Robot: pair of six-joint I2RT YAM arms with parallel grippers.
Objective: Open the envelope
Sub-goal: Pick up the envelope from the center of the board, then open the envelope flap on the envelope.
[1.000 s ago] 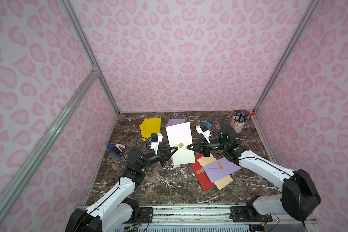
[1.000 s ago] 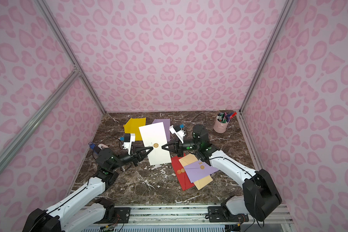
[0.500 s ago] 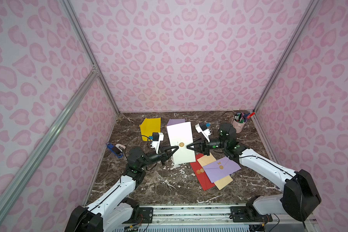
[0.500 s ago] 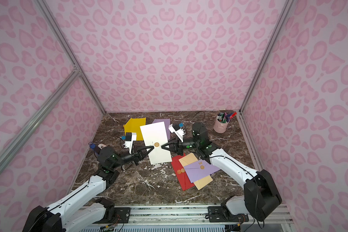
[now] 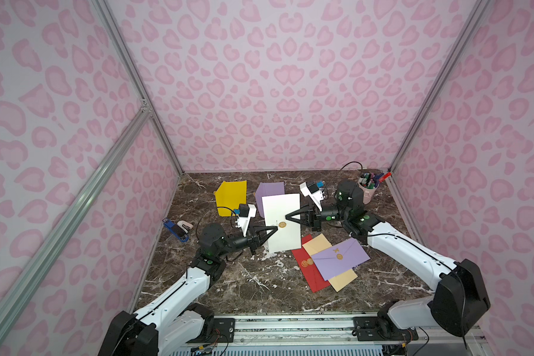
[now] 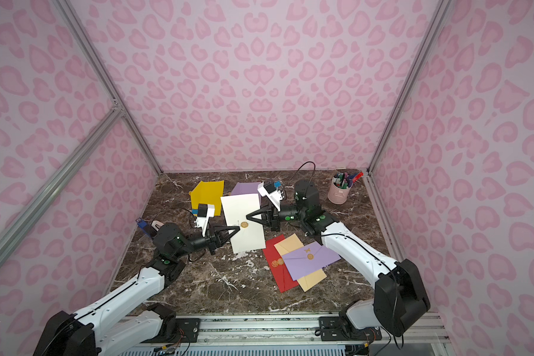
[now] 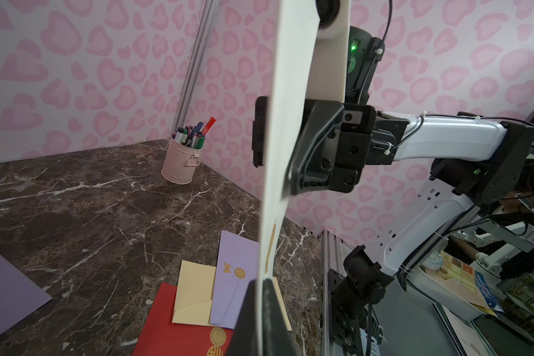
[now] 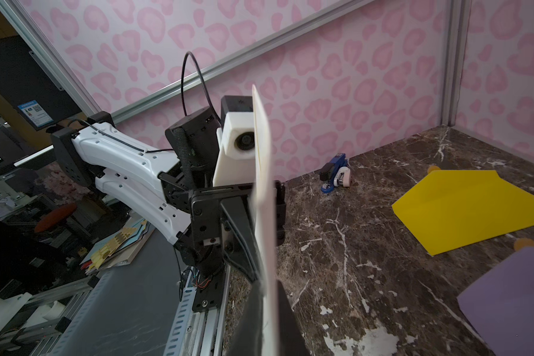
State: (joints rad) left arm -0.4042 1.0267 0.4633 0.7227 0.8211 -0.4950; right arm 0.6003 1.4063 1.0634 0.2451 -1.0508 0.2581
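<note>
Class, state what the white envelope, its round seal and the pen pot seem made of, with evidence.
The white envelope looks matte paper or thin card: thin sheet edge-on. Its gold seal: perhaps foil or wax, metallic colour. The pink pot: likely painted metal, wire handle.

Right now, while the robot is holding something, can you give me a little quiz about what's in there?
1. True or false: the white paper envelope with the round gold seal lies flat on the dark marble table.
2. Which flat envelope is nearest the blue stapler? A) red B) yellow C) tan
3. How many grippers pinch the white envelope?

Key
1. False: it is held up on edge, clamped between the left gripper and the right gripper.
2. B, the yellow paper envelope.
3. Two.
</note>
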